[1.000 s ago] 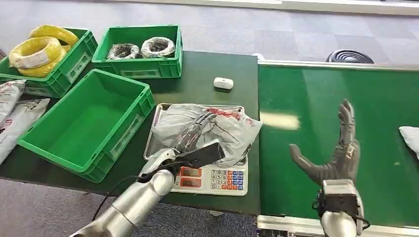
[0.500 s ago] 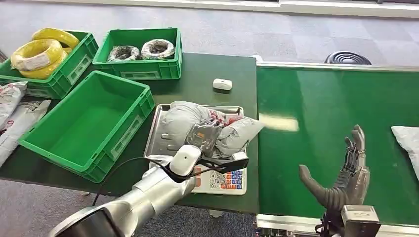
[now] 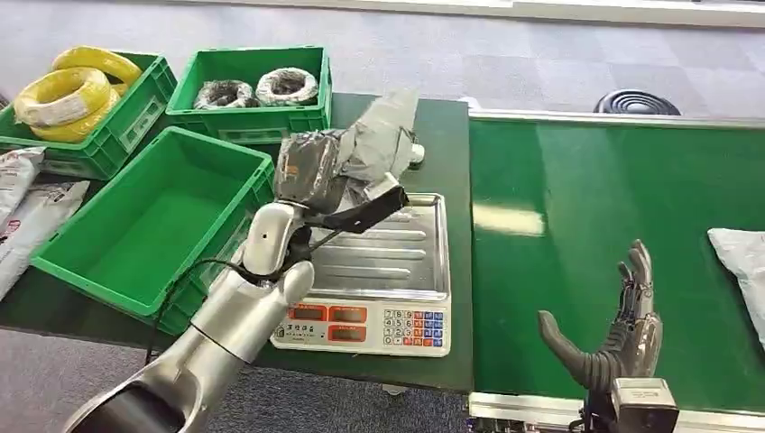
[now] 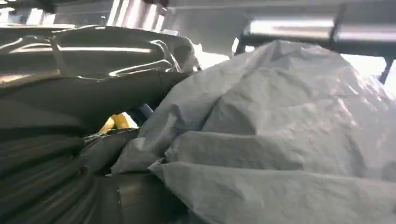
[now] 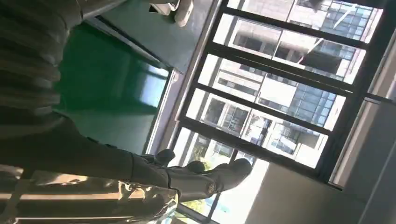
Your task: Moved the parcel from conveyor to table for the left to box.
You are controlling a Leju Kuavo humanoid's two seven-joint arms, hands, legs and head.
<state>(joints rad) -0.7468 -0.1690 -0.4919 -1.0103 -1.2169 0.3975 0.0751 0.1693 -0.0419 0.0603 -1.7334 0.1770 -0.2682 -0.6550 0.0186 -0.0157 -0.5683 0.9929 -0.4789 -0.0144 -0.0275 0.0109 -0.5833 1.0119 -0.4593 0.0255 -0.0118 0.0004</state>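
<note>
Nearest, the right robot hand [image 3: 622,338] stands upright over the near edge of the conveyor [image 3: 577,180], released, fingers spread and holding nothing. Further in, the left robot hand [image 3: 311,176] grips the grey parcel [image 3: 361,149] and holds it in the air, above the gap between the scale [image 3: 379,271] and the green box [image 3: 149,225] on the worktop [image 3: 433,126].

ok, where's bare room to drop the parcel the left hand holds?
Free: the near green bin, bare inside, and the scale tray. Crowded: the far bins with coils, and the table's left edge with bags.
</note>
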